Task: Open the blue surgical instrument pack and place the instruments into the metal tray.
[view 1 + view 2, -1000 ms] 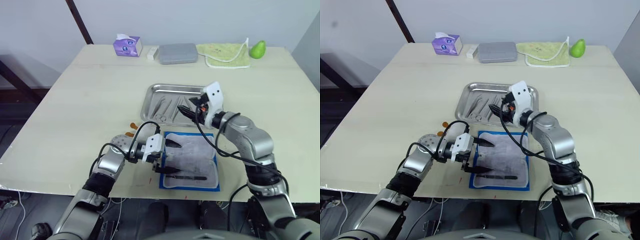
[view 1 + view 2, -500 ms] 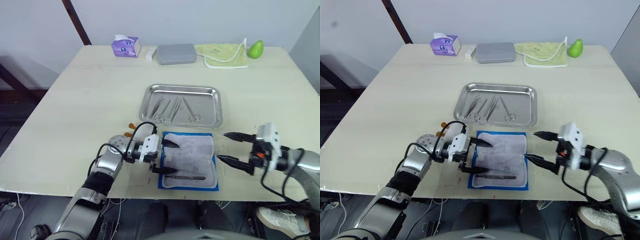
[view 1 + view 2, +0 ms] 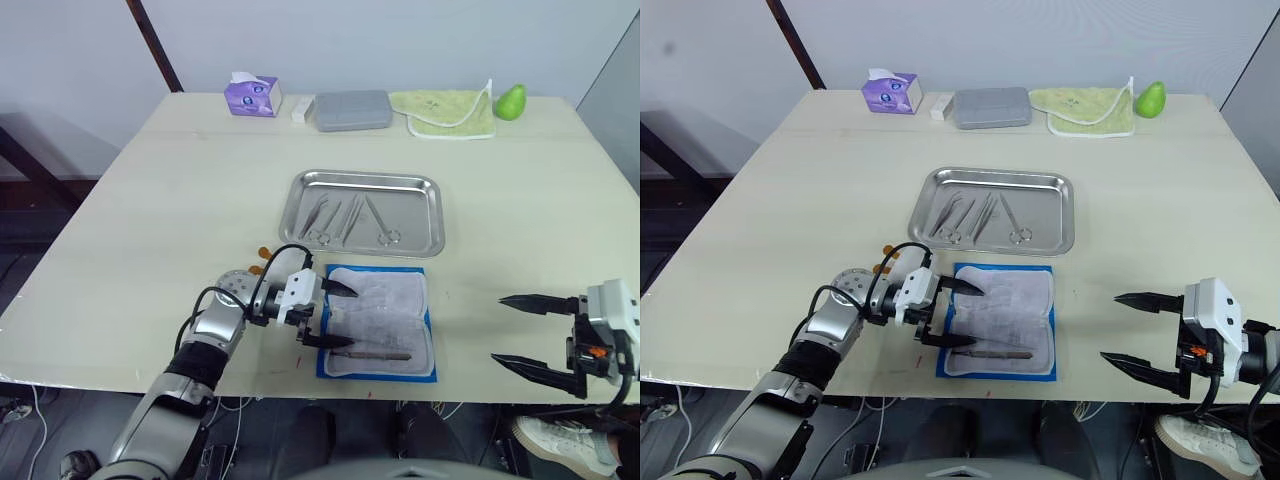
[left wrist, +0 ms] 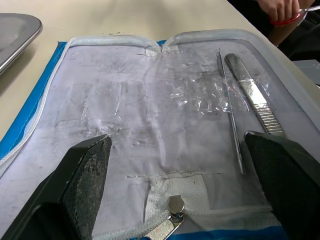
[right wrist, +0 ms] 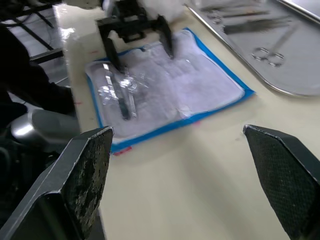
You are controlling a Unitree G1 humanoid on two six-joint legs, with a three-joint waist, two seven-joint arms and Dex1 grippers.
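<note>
Hovering with fingers spread wide, left gripper point(image 3: 335, 315) sitting over the left edge of the blue surgical instrument pack point(image 3: 380, 322), gripping nothing. Lying open and flat near the front edge of the table point(image 3: 150, 210), pack showing its grey-white lining upward with a blue border all round, long axis running from the table's front toward the far side. Resting on the lining near the pack's front end, two remaining instruments point(image 4: 252, 95), a flat ridged tweezer and a thin probe, lying side by side with long axes running left to right across the pack. Sitting just beyond the pack's far edge, metal tray point(image 3: 432, 222) stretching its long side left to right, holding several ring-handled tools point(image 3: 345, 218) fanned with handles toward the robot. Hanging well off to the right near the table's front edge, right gripper point(image 3: 1145, 330) also spread wide and empty, fingertips pointing left toward the pack. Lining the far edge: tissue box point(image 3: 252, 95), grey case point(image 3: 353, 109), green cloth point(image 3: 447, 108), green pear point(image 3: 511, 99).
</note>
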